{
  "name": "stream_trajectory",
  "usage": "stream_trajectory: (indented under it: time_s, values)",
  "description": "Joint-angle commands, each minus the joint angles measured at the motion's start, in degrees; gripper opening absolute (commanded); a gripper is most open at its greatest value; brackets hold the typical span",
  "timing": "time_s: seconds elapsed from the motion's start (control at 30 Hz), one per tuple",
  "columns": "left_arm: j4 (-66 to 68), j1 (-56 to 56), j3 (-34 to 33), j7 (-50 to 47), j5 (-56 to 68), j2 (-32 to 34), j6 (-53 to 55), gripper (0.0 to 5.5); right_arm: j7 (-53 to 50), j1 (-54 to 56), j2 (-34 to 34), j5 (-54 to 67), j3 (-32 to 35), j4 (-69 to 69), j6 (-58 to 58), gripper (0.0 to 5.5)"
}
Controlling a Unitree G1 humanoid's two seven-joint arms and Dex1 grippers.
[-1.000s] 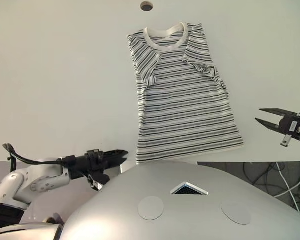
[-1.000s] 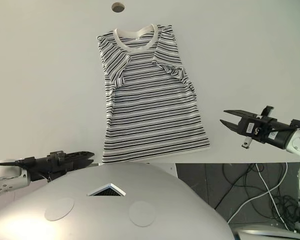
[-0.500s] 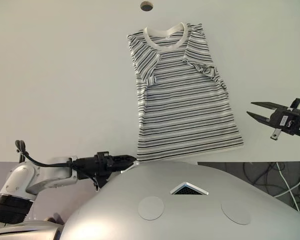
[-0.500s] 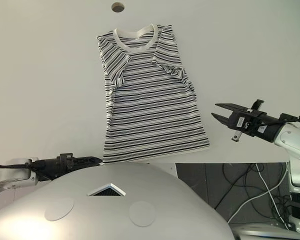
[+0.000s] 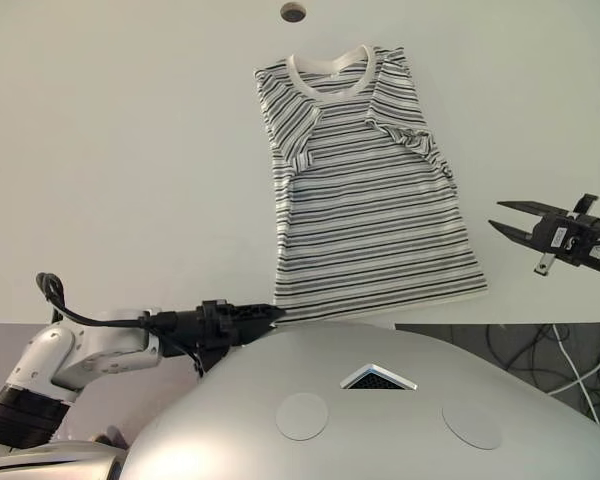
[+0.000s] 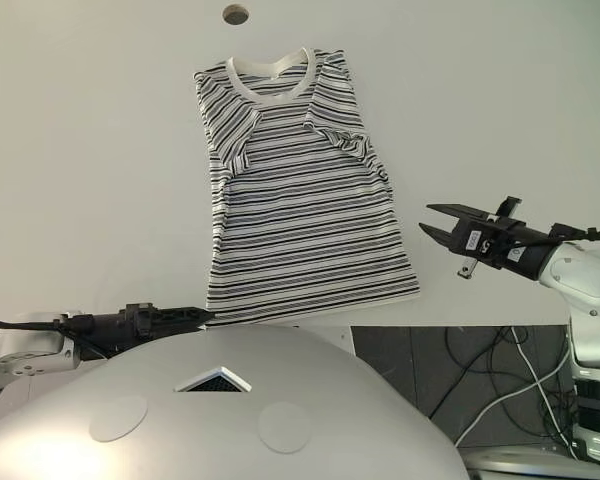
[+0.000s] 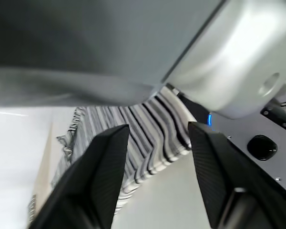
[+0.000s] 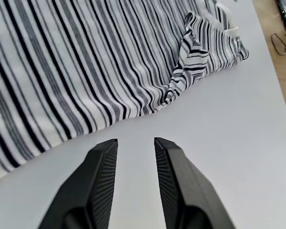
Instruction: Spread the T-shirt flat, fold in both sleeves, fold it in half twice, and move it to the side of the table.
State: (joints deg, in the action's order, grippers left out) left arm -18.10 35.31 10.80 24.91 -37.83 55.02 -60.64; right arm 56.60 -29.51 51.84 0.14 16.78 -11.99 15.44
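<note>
White worktop (image 5: 120, 160) before us. We note the left gripper (image 5: 267, 313) at the near edge by the hem's left corner, fingers parted, empty. Striped T-shirt (image 5: 370, 190) lies mid-worktop, collar away, sleeves tucked inward. Right gripper (image 5: 497, 215) hovers beside the hem's right side, fingers spread.
</note>
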Motion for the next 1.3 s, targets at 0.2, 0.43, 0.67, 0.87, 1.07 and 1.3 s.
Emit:
stream_trajectory:
  time_s: [0.2, 0.43, 0.67, 0.87, 1.07, 1.3]
  values:
    - [0.3, -1.1, -1.5, 1.4, 1.6, 3.7, -0.3, 2.29, -0.9, 1.7, 0.1, -0.1, -1.4, 0.1, -1.5, 1.46]
    - [4.1, -5.9, 0.1, -1.5, -5.4, -0.7, -2.4, 2.29, -1.5, 4.1, 0.2, -0.7, -4.6, -0.1, -2.0, 1.46]
    - [5.0, -6.8, 2.1, -2.5, -7.5, -1.7, -3.7, 2.29, -2.1, 3.1, 0.5, -0.4, -4.6, -0.9, -1.7, 1.46]
    - [5.4, -8.5, 4.5, -2.0, -7.2, -2.8, -2.5, 2.29, -2.4, 3.1, 0.3, -0.3, -5.0, -0.9, -1.7, 1.46]
    - [6.7, -10.3, 6.1, -2.1, -8.2, -3.3, -1.7, 1.43, -2.1, 2.4, 0.7, -0.5, -5.0, -0.9, -1.6, 1.46]
    - [7.5, -10.7, 5.8, -3.1, -8.9, -3.3, -1.2, 0.38, -1.1, -3.1, 4.6, -5.2, -3.2, 0.5, -0.3, 1.46]
